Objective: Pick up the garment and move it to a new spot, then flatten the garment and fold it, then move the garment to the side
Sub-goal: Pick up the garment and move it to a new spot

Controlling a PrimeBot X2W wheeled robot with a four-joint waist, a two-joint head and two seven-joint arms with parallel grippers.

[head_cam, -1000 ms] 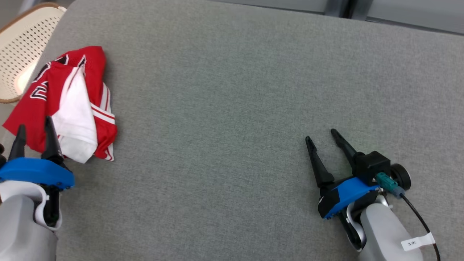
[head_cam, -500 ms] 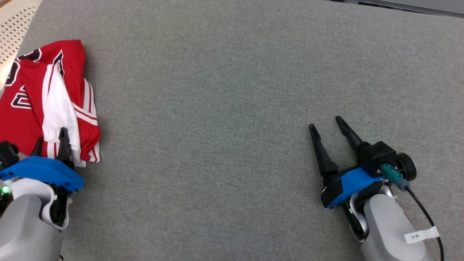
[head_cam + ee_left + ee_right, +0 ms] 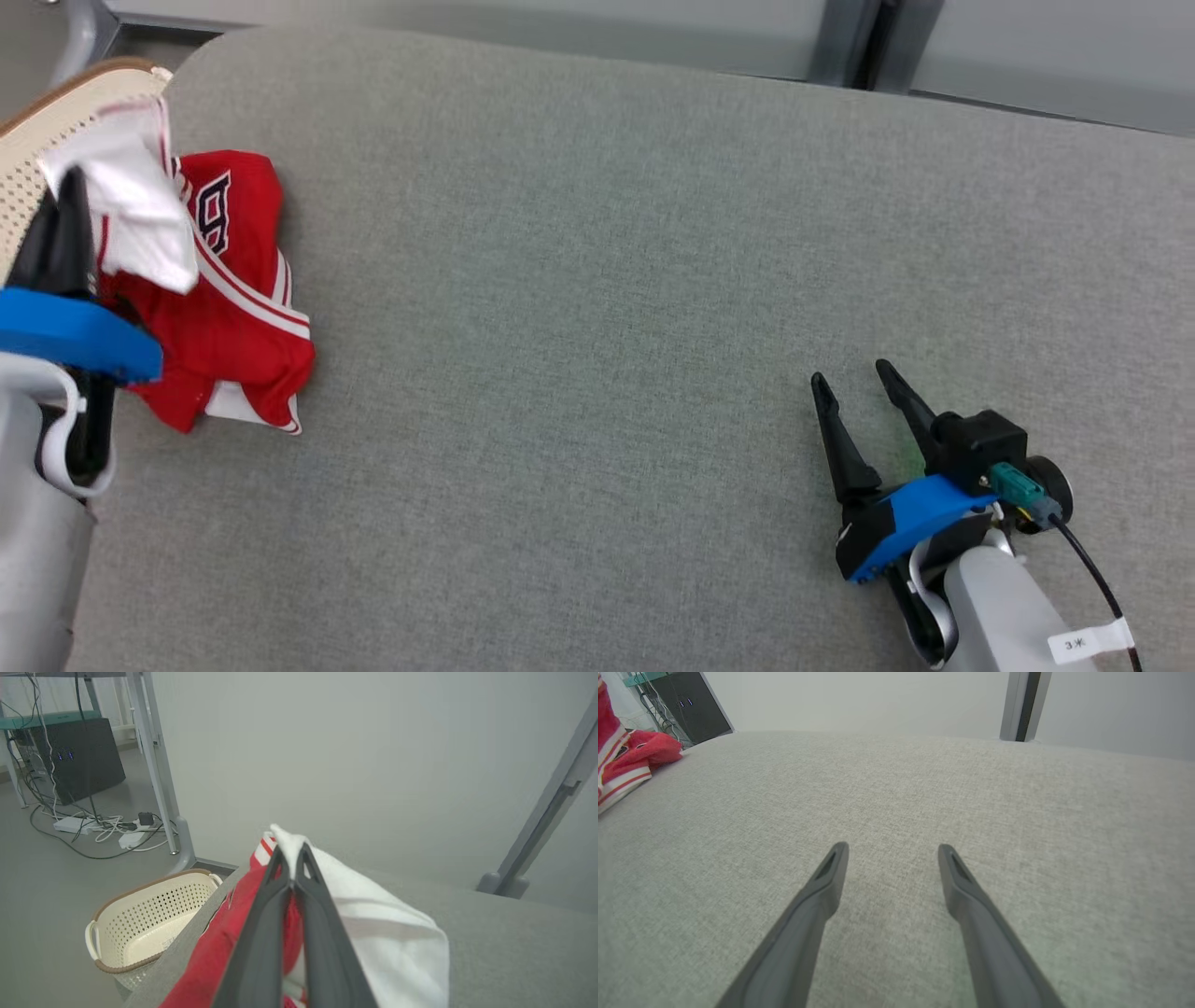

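**State.** My left jaws are closed on a white fold of the garment (image 3: pixel 224 317), pinched near the fingertips (image 3: pixel 285 868). The hold is above the far left corner of the worktop (image 3: pixel 597 280). The red bulk hangs below the pinch, and its lower end appears to rest on the worktop just beside the left edge. My right jaws are wide open and empty, low over the near right part of the worktop, well apart from the garment.

**Hazard 1: slip.** The pinch takes only a thin fold, close to the tips. I judge that a quick swing or a snag could pull the fabric out.

**Hazard 2: loss over the edge.** The basket (image 3: pixel 154 900) stands below the left edge. If the fold slips here, the garment may slide off the worktop and into it or onto the floor, out of reach.

**Hazard 3: drag.** A low carry lets the trailing end rub on the rough cover, which loads the pinch and bunches the cloth further.

**Hazard 4: poor layout.** A single hold point delivers a crumpled heap, so flattening then needs more regrasps.
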